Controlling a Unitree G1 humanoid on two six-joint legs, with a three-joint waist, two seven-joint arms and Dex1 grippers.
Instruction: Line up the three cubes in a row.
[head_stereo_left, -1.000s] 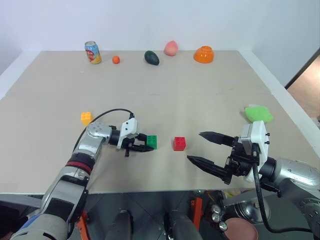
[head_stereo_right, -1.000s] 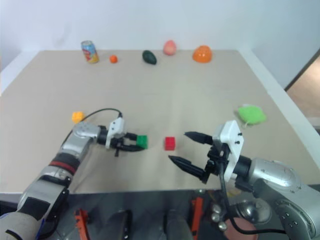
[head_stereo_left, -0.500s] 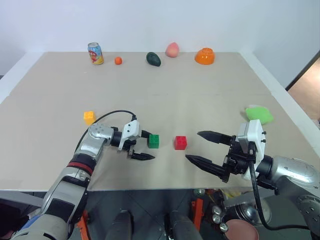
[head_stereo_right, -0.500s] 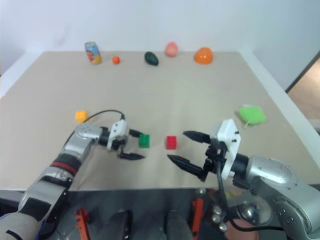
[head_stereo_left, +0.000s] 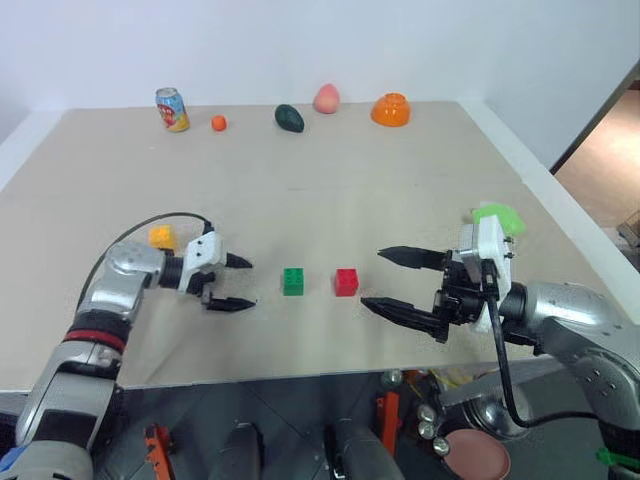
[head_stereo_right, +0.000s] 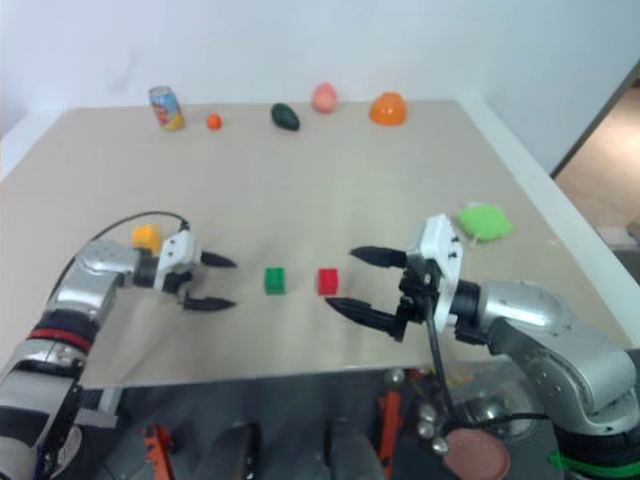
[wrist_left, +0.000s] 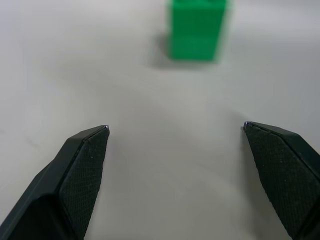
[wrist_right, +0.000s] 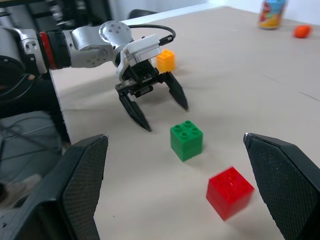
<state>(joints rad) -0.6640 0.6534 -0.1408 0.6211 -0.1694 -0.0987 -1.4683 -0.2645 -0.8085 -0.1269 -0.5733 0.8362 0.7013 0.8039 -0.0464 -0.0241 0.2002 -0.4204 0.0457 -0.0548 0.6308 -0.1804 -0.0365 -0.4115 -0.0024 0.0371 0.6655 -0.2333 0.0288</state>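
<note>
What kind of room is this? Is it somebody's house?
Probably not a house. It looks like a robot practice room: a big plain table against bare white walls, toy blocks like the green cube and red cube, and props such as a can along the back.

gap: bare table between left gripper and green cube | blocker: red cube just beside it
</note>
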